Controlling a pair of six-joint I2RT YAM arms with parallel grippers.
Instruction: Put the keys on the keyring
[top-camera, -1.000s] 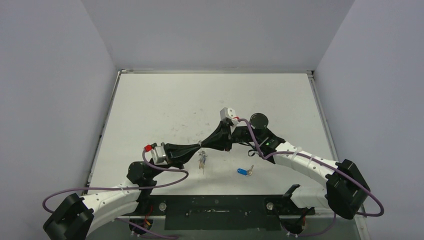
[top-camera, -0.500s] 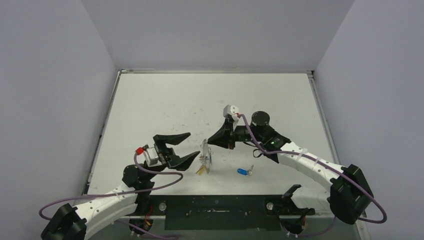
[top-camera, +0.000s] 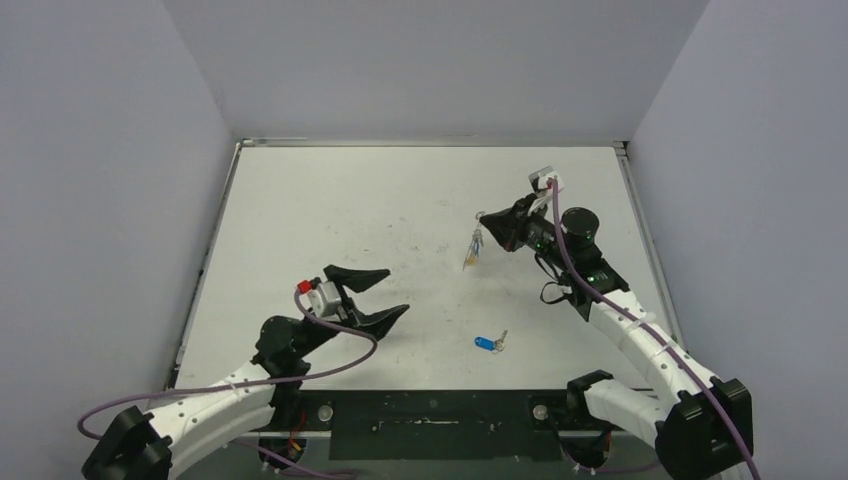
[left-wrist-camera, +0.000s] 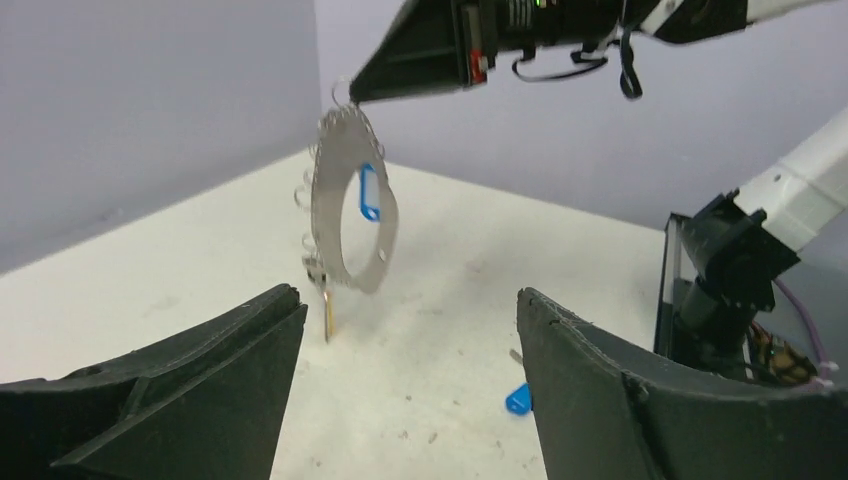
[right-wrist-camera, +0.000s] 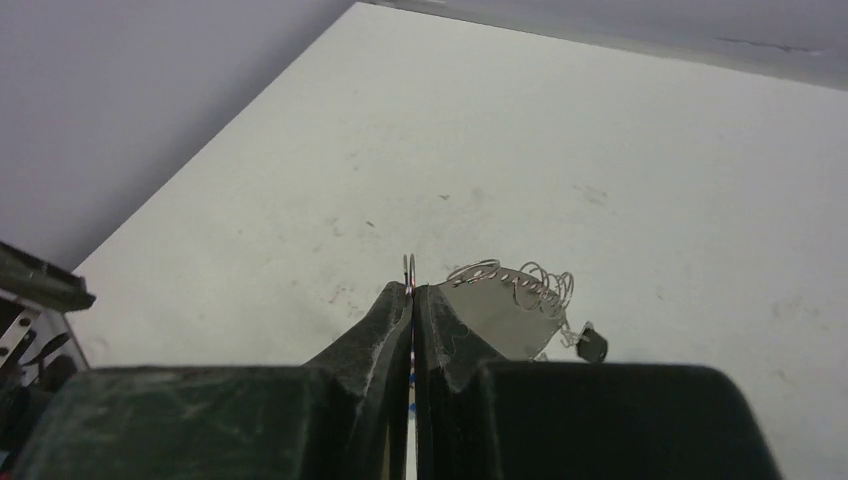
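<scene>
Left gripper (top-camera: 398, 291): jaws wide apart, empty, 8 o'clock.
Right gripper (top-camera: 484, 222): clamped on keyring (top-camera: 477, 240), 1 o'clock.
Blue-tagged key (top-camera: 486, 343): flat on table (top-camera: 330, 200), 5 o'clock.

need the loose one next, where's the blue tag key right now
In the top view the blue-tagged key lies on the table near the front edge, just right of centre, right of the open left gripper.
</scene>
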